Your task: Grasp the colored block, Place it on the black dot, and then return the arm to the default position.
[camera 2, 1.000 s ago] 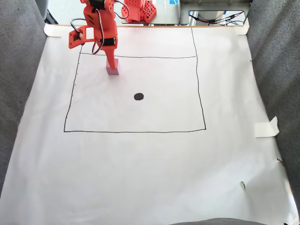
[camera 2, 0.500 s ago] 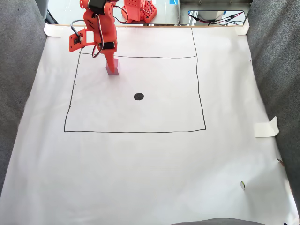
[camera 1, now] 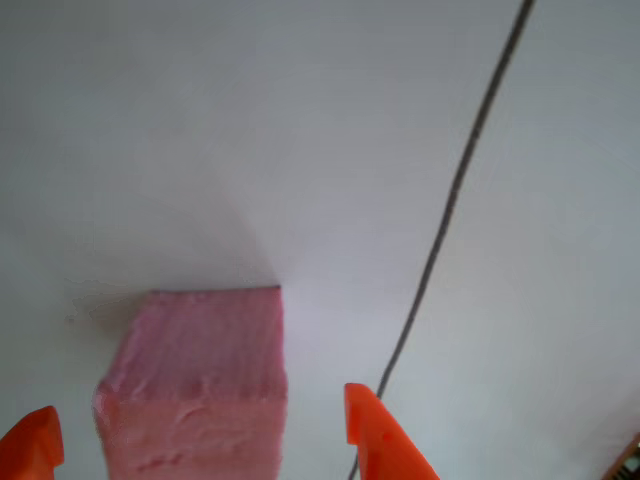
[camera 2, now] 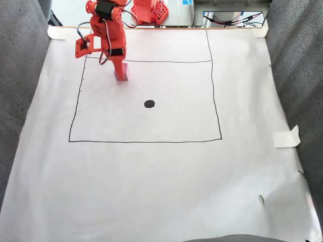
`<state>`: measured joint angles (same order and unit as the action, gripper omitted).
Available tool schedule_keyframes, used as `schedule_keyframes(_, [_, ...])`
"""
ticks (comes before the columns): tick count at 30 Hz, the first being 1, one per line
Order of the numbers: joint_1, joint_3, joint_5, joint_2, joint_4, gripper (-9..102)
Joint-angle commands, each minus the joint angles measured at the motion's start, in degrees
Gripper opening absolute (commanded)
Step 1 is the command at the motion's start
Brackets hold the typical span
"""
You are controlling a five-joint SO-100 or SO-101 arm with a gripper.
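The light pink foam cube [camera 1: 195, 380] rests on the white paper, its rough front face toward the other view's camera. My gripper [camera 1: 205, 440] is open: one orange fingertip [camera 1: 30, 448] stands left of the cube and the other on its right, each with a small gap. In the fixed view the orange arm [camera 2: 107, 35] reaches down from the far left, and the gripper [camera 2: 120, 70] comes down onto the cube [camera 2: 122, 77]. The black dot [camera 2: 149, 104] lies apart from the cube, nearer the camera and to the right.
A thin dark line [camera 1: 470, 150] runs past the right finger. A hand-drawn black rectangle [camera 2: 217, 101] frames cube and dot on the white paper. Grey fabric [camera 2: 20, 75] borders both sides. A tape piece [camera 2: 287, 137] sits at right; red parts [camera 2: 150, 12] and cables at the back.
The arm's upper body has shifted slightly downward. The fingers stay at the pink cube, which has not moved.
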<state>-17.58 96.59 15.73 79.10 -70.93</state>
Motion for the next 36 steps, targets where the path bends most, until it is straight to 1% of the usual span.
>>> schedule_keyframes(1, [0.1, -2.3, -0.6, 0.4, -0.1, 36])
schedule_keyframes(13, [0.2, -2.3, -1.1, -0.3, 0.2, 34])
schedule_keyframes(17, [-0.5, -2.3, -1.0, -0.4, 1.1, 37])
schedule_keyframes(23, [-1.6, -2.2, -0.7, -0.9, 3.3, 34])
schedule_keyframes(26, [-1.6, -2.2, -0.9, -1.1, 3.6, 30])
schedule_keyframes(30, [-1.3, -1.5, -1.1, -0.7, 3.9, 28])
schedule_keyframes(36, [-0.6, -1.4, -1.1, -0.5, 3.6, 26])
